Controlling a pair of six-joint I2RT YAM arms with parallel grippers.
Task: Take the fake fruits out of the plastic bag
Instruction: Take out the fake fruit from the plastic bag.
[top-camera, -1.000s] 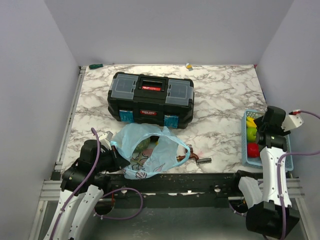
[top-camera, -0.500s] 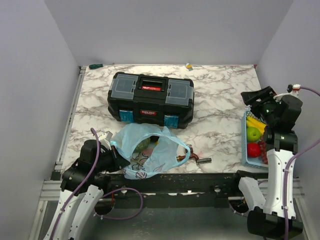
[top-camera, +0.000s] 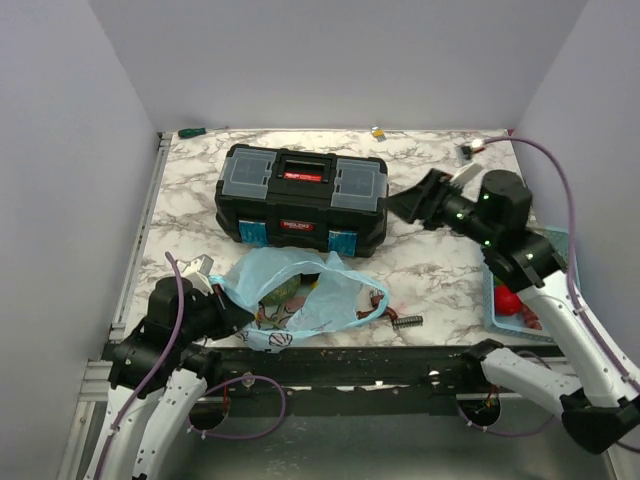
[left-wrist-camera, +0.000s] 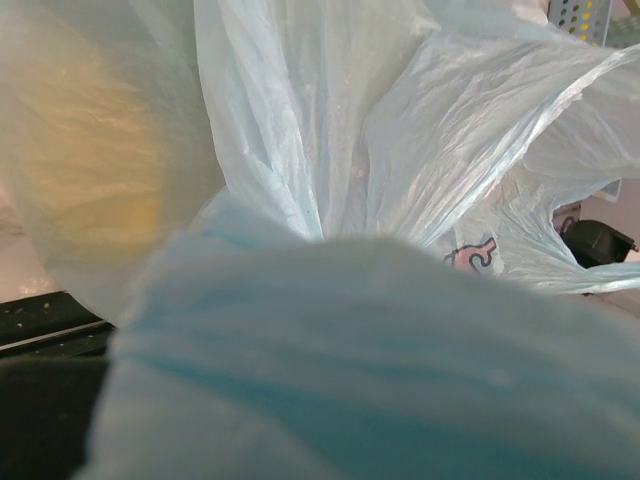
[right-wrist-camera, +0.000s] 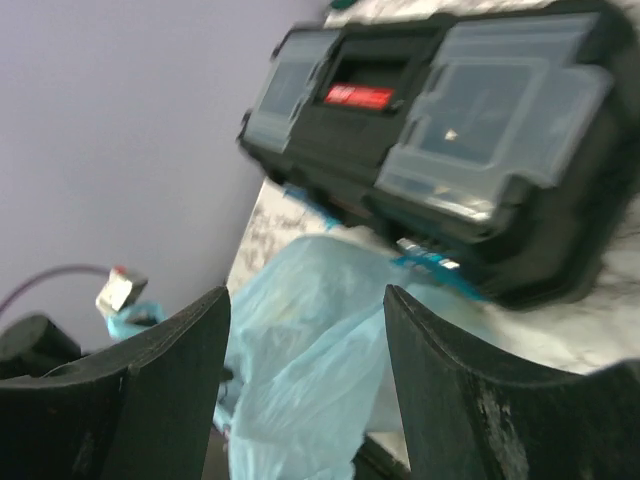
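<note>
Overhead, the plastic bag (top-camera: 300, 300) lies at lower centre of the marble table (top-camera: 440, 265), just in front of the black toolbox (top-camera: 302, 198), its mouth gaping upward. Dark and greenish shapes show inside the opening; what they are cannot be told. The left gripper (top-camera: 228, 313), at lower left, meets the bag's left edge with its jaws closed on the film. In the left wrist view the crinkled translucent film (left-wrist-camera: 400, 130) fills the frame and hides the fingers. A yellowish form (left-wrist-camera: 90, 180) shows through it at upper left, and a pink-and-brown print (left-wrist-camera: 470, 255) sits at centre right.

The right gripper (top-camera: 408, 205) hangs right of centre, above the table beside the toolbox's right end. Its jaws stand wide, with nothing between them. In the right wrist view its two dark fingers (right-wrist-camera: 170, 350) frame the bag (right-wrist-camera: 300, 340) below and the toolbox (right-wrist-camera: 450, 140) above.

A light-blue mesh basket (top-camera: 492, 305) at the right edge holds a red fruit (top-camera: 510, 299). A small metal spring-like part (top-camera: 407, 321) lies just right of the bag.
</note>
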